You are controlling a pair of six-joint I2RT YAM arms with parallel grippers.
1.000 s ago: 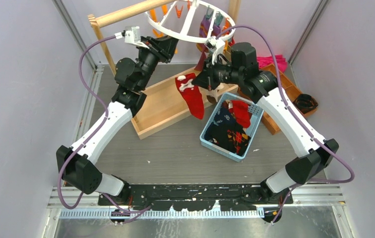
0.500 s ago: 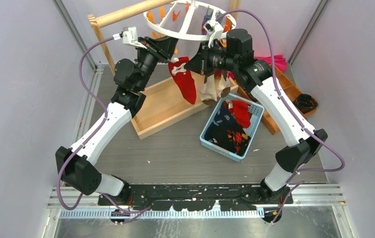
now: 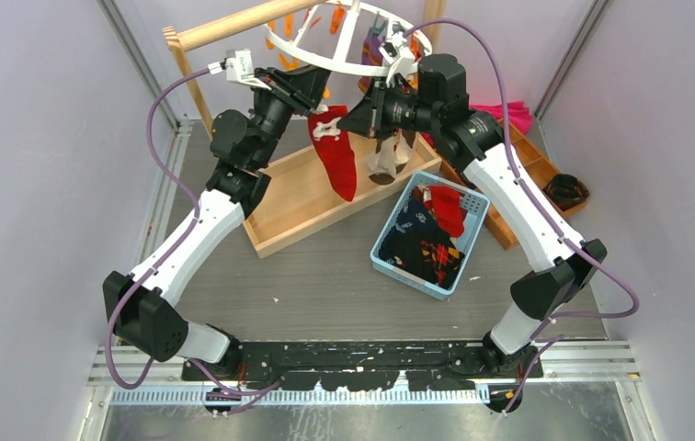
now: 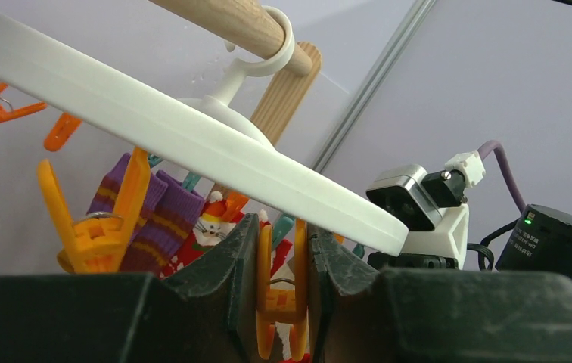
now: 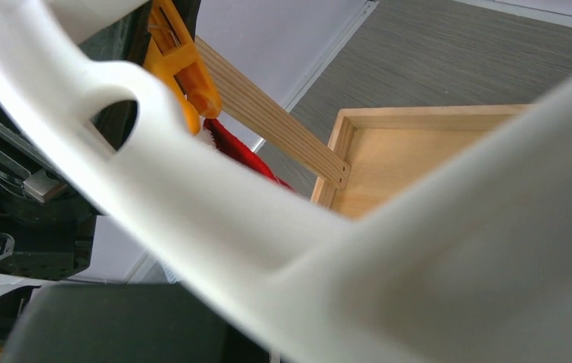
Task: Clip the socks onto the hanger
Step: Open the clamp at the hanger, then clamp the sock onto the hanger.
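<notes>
Red sock [image 3: 336, 156] hangs under the white ring hanger [image 4: 192, 144] at the far edge of the table [image 3: 325, 276], between 2 grippers. The left gripper [image 4: 279, 257] pinches an orange clip [image 4: 278, 302] just below the ring. The right gripper [image 3: 376, 101] is pressed together. A blue basket [image 3: 408, 276] of socks sits right of the table's centre.

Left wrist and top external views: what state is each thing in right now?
left fingers: shut on the orange clip.
orange clip: pinched, under the white hanger ring.
white hanger ring: hooked over the wooden rod.
red sock: raised, dangling; clipped or not, cannot tell.
purple striped sock: hanging from the ring.
blue basket: holds more socks.
right fingers: shut.
</notes>
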